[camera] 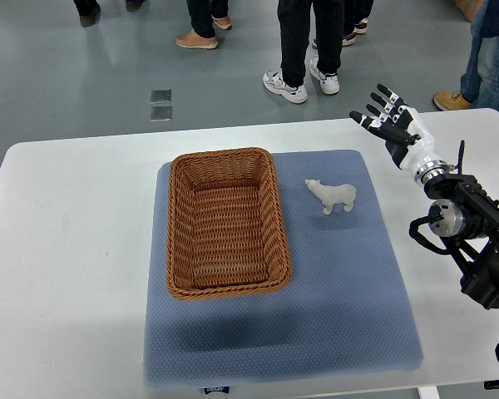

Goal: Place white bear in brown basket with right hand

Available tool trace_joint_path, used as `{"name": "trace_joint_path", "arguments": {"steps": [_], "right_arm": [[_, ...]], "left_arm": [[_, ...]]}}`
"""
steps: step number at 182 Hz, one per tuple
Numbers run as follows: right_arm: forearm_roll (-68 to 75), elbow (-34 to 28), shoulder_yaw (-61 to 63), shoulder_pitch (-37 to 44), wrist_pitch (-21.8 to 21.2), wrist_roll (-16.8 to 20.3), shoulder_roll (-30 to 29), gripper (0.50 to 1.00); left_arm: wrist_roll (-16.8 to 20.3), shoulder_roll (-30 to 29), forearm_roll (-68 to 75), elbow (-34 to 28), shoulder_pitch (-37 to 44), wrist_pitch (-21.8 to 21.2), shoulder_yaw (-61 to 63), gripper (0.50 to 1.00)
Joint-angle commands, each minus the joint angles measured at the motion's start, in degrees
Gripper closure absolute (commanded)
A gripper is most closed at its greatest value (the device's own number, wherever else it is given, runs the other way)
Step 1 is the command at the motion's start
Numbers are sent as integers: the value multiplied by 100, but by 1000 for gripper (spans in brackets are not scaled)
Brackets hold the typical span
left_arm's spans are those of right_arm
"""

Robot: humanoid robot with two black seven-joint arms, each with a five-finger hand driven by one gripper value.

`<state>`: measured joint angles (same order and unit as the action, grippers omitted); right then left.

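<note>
Mat lies on the counter. Basket sits on the mat's left half. Bear stands on the mat just right of the basket, toward the far side. Right robot hand hangs far right of the bear, apart from it.

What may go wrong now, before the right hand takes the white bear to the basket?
1. The white bear is small and stands upright on the blue mat; the open right hand, now above and to its right, may tip it while closing.
2. The brown basket has a raised rim close to the bear, so a low carry may catch it.
</note>
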<state>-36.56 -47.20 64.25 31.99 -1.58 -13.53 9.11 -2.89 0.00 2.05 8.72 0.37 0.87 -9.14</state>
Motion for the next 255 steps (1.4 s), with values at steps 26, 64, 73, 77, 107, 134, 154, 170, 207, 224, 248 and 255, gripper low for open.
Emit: {"name": "trace_joint_path", "arguments": {"steps": [26,64,73,77,107,134,154,170,207,224,248,255], "right_arm": [[0,0,0,0,0,0,12,556],[0,0,0,9,-9,0,21,556],[0,0,0,9,-9,0,21,556],[0,0,-9,9,-18,0,21,556],[9,9,-9,44,-62,9,38,556],[9,9,-18,44,-88,9,38,556],[9,0,-18,35,-114,18,56,556],[9,0,-18,35,-114,18,73,556],[9,0,-9,35,-114,18,144,556],[9,0,0,35,-106,18,153,556],[18,-17,35,18,-106,18,161,556],[9,-9,35,9,-106,18,161,556]], "left_arm": [[7,0,-3,-2,-2,1,0,500],[-1,0,-3,-10,-2,1,0,500],[-1,0,-3,-10,-2,1,0,500],[-1,0,-3,-2,7,1,0,500],[7,0,-3,-2,6,1,0,500],[7,0,-3,-2,6,1,0,500],[-1,0,6,-2,7,1,0,500],[8,0,6,-2,7,1,0,500],[-1,0,-3,-2,7,1,0,500],[-1,0,6,-2,6,1,-9,500],[-1,0,6,-2,-2,1,0,500],[-1,0,-3,-2,6,1,0,500]]}}
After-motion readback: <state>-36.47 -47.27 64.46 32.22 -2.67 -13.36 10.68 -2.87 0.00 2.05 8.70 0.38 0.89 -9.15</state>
